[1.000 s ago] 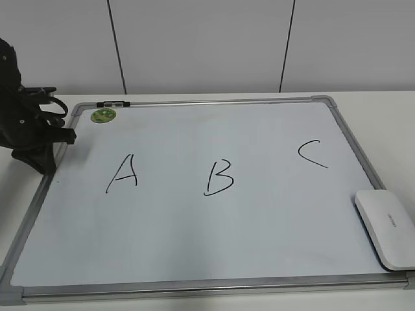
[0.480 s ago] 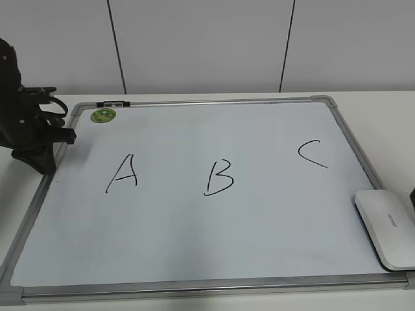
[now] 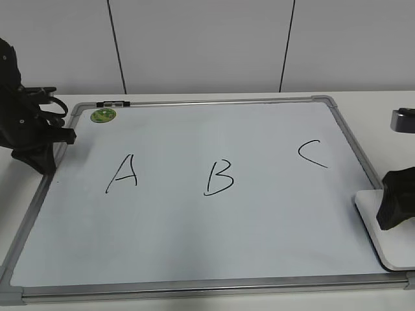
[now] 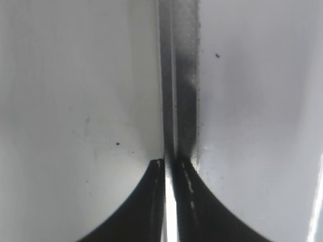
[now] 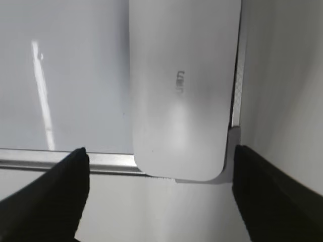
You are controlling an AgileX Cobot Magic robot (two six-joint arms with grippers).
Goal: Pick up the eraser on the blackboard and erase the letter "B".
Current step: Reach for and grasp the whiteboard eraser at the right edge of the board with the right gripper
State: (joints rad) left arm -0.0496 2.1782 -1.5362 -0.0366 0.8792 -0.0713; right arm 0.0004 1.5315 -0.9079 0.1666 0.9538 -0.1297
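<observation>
The eraser (image 5: 181, 91) lies flat at the blackboard (image 3: 194, 259) near right corner, against the frame; the right claw (image 5: 159, 194) hovers over it with jaws spread wide, empty; the letter "B" (image 3: 219, 177) sits mid-board, unerased; the left claw (image 4: 173, 201) is pressed together over the board's left frame.

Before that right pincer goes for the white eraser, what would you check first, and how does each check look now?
1. Right pincer open wider than the eraser: ok.
2. Eraser lined up between its fingers: ok.
3. Fingers touching the eraser: not yet.
4. Letter "B" intact on the blackboard: ok.
5. Nothing lying between eraser and "B": ok.
6. Left pincer shut, parked at the frame's left edge: ok.
</observation>
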